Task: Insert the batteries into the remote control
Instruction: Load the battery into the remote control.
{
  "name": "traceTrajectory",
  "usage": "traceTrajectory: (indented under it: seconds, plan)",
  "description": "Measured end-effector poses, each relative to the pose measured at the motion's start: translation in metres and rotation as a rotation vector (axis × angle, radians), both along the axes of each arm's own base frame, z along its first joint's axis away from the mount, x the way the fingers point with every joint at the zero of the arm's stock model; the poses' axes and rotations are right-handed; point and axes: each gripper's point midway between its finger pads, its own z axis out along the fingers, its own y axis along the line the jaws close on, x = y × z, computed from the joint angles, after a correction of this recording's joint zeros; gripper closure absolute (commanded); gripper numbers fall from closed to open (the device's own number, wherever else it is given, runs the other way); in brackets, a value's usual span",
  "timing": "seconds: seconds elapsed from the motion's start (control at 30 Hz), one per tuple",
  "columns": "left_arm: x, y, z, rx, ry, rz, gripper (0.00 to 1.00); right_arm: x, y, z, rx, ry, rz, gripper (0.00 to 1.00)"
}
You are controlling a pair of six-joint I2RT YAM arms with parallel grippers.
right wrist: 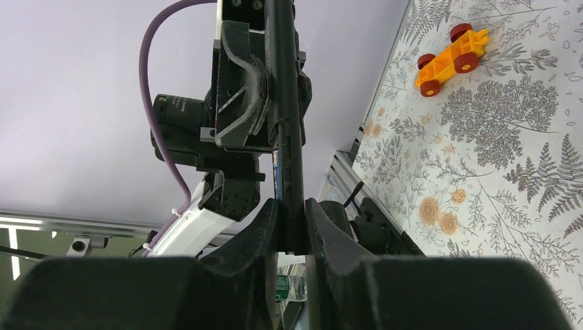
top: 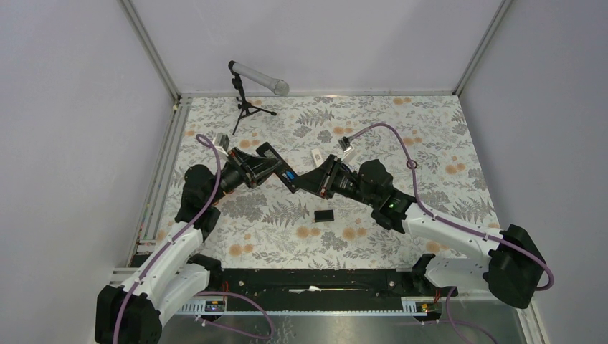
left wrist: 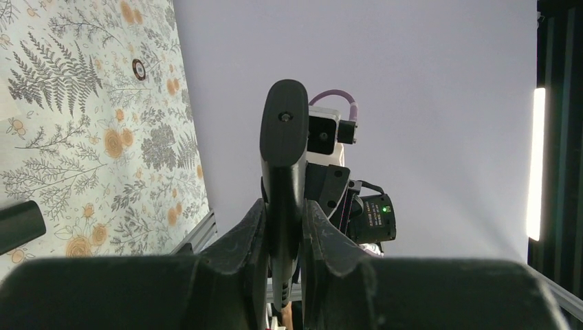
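The black remote control (top: 281, 170) is held above the table between both arms. My left gripper (top: 264, 166) is shut on one end of it, and the left wrist view shows the remote (left wrist: 283, 151) edge-on between the fingers. My right gripper (top: 320, 180) is shut on the other end, where the remote (right wrist: 289, 103) also shows edge-on. A small blue patch (top: 289, 174) on the remote looks like a blue battery. It shows as a blue sliver (right wrist: 275, 165) in the right wrist view. No red battery is in view.
A small black cover piece (top: 324, 215) lies on the floral tabletop below the remote and also shows in the left wrist view (left wrist: 17, 227). An orange toy car (right wrist: 450, 58) sits on the table. A microphone on a tripod (top: 247, 93) stands at the back left. Small white pieces (top: 316, 156) lie behind the grippers.
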Motion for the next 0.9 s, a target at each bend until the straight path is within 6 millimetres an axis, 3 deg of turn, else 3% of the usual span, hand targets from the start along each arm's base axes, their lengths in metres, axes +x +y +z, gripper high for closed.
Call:
traceTrajectory:
  seconds: [0.1,0.27,0.37,0.53,0.77,0.9]
  plan:
    - [0.000,0.001,-0.001,0.009,-0.008,0.003,1.00,0.001,0.001,-0.002,-0.001,0.017,-0.003,0.86]
    - [-0.001,0.002,-0.004,0.031,-0.013,0.007,1.00,0.001,0.001,-0.006,-0.012,0.037,-0.004,0.36]
    - [-0.003,0.002,-0.003,0.051,-0.027,0.009,1.00,0.003,0.001,-0.017,-0.049,0.053,-0.011,0.24]
    - [-0.004,0.003,0.004,0.074,-0.066,0.012,1.00,0.004,-0.001,-0.022,-0.077,0.032,-0.015,0.26]
    - [-0.004,0.003,0.006,0.097,-0.091,0.008,1.00,0.013,0.001,-0.012,-0.073,-0.003,-0.030,0.30]
    - [-0.005,0.002,0.009,0.102,-0.104,0.001,1.00,0.018,0.004,-0.010,-0.076,0.000,-0.038,0.43]
